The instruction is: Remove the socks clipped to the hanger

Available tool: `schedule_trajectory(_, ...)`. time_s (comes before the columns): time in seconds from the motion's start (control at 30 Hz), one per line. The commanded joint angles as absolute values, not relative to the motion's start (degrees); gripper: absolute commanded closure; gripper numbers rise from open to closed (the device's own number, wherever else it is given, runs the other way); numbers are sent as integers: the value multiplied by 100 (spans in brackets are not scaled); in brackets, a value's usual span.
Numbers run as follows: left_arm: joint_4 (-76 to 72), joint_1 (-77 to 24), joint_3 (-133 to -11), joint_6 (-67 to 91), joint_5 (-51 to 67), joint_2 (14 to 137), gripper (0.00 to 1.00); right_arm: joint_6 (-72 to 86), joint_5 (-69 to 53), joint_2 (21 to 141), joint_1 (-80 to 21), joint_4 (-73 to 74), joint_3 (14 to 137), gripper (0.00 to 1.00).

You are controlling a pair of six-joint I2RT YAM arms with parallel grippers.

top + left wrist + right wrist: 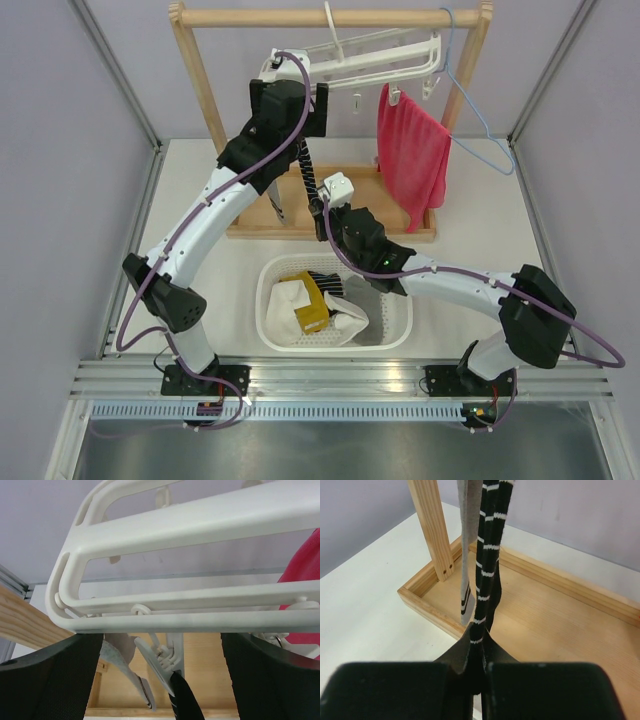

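No text, label, brand mark, number or sign can be read in any of the 3 views. The hanger is plain white plastic without print, and the black sock with white stripes carries only its woven pattern, no letters.

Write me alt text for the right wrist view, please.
The right pincer is shut on the lower end of a black-and-white striped sock. A grey sock hangs beside it, above a wooden rack base.
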State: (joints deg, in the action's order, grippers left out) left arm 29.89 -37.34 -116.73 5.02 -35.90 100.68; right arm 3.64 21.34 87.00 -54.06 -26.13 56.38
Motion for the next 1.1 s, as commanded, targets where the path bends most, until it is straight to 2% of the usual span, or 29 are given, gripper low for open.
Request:
schedule_trajectory(0.0, 2742, -3700, -11628, 404, -3604, 9888, 0, 343, 2223, 8508, -5502, -2628, 5546, 99)
schedule_trajectory(0.53, 2742, -3937, -11917, 607, -3778, 9685, 0, -571, 3374, 8701, -6029, -2452, 5924, 99)
schedule_trajectory(0.77, 3058, -4052, -12594, 263, -4403, 10160, 0, -598, 3428, 8780, -6108, -2435, 6003, 99)
schedule_trajectory(1.07, 3295, -4025, -12674, 571, -4456, 10283, 2, -554, 3419, 8815, -6170, -2443, 5950, 99)
